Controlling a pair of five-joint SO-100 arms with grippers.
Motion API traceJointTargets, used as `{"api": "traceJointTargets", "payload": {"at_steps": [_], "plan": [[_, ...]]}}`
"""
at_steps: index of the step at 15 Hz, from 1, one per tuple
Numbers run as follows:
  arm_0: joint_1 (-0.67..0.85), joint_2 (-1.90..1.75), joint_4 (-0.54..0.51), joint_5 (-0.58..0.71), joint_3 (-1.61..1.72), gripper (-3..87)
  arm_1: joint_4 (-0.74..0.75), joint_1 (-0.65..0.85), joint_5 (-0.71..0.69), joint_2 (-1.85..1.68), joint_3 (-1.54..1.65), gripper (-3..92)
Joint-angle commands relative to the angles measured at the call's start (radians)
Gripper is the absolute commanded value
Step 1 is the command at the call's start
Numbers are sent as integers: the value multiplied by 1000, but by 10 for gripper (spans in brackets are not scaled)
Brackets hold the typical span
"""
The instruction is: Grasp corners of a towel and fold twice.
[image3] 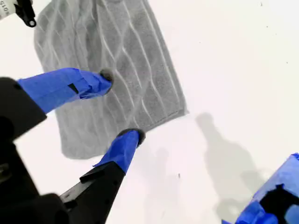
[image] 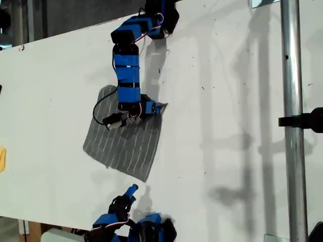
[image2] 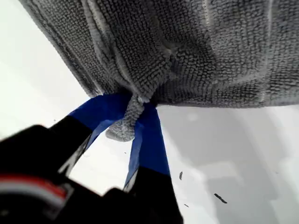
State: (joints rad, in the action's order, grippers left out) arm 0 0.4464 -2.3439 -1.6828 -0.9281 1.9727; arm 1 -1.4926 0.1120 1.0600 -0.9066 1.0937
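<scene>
The towel [image: 126,143], dark grey with thin pale stripes, lies mostly flat on the white table [image: 227,126]. My first gripper [image: 154,108] reaches in from the top of the exterior view. It is shut on the towel's far corner [image2: 124,128], and that corner is bunched and lifted slightly. The cloth [image2: 187,46] hangs from the blue fingers [image2: 149,140]. At the bottom of the exterior view, my second gripper [image: 132,190] is open. It hovers just off the towel's near edge [image3: 112,56] with nothing between its fingertips [image3: 133,137].
A metal pole [image: 292,121] with a black clamp [image: 305,121] runs down the exterior view's right. A yellow object [image: 1,159] shows at that view's left edge. A blue arm part [image3: 275,196] appears in the second wrist view.
</scene>
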Motion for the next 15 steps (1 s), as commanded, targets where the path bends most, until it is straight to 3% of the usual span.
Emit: {"api": "traceJointTargets", "payload": {"at_steps": [1,3,8,11,15], "plan": [[2,95,54,-12,2,227,-12,-23,11,-51,-37,-2],[-14,238,124,14,-20,242,-8,-31,12,-52,-38,-2],[37,500,457,86,72,246,5,-51,21,-84,-38,-2],[100,683,554,89,84,256,6,-61,25,-124,-35,-2],[189,736,572,104,118,263,-8,-77,35,-163,-29,-2]]}}
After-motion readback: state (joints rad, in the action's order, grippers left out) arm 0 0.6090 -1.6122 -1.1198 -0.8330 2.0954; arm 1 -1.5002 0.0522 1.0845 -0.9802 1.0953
